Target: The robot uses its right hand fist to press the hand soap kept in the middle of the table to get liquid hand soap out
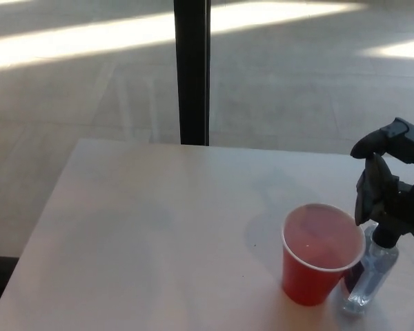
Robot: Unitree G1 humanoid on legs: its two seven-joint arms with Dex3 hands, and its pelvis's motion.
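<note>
Right hand [393,193], fingers curled and holding nothing, sits atop the clear soap bottle [370,274] at lower right beside the red cup [319,256]; bottle looks light, tippy—press straight down on pump head.
</note>
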